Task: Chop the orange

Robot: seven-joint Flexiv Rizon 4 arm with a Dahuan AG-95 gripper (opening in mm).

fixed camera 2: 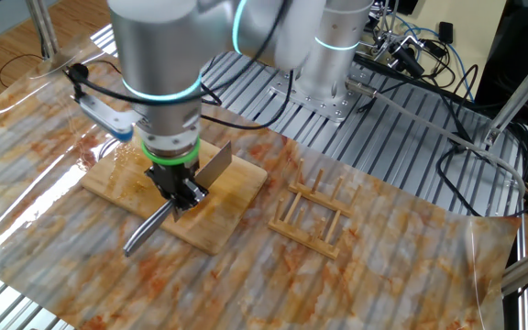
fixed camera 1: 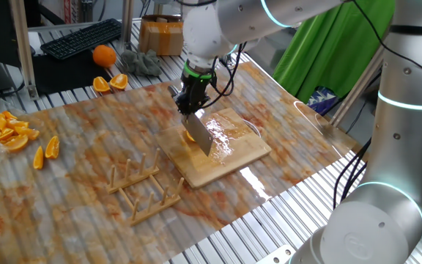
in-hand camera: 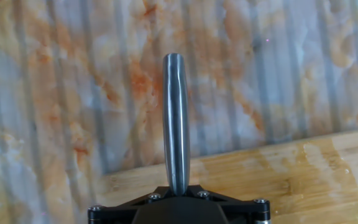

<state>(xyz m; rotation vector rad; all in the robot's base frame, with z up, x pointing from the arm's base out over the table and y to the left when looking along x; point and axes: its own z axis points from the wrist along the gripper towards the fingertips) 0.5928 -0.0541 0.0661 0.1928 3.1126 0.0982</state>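
Note:
My gripper (fixed camera 1: 191, 103) is shut on the metal handle (in-hand camera: 176, 124) of a cleaver, over the wooden board (fixed camera 1: 233, 158). The blade (fixed camera 1: 204, 136) slants down onto the board. A small orange piece (fixed camera 1: 189, 136) lies on the board right against the blade's left side. In the other fixed view the gripper (fixed camera 2: 180, 194) is above the board (fixed camera 2: 227, 206); the handle (fixed camera 2: 145, 229) sticks out past the board's near edge and the blade (fixed camera 2: 214, 165) points the opposite way. The orange piece is hidden there and in the hand view.
A wooden rack (fixed camera 1: 141, 183) stands just left of the board. A heap of orange wedges (fixed camera 1: 6, 130) and two loose wedges (fixed camera 1: 45, 152) lie at the far left. A whole orange (fixed camera 1: 104, 55), cut halves (fixed camera 1: 112, 83) and a keyboard (fixed camera 1: 83, 37) are at the back.

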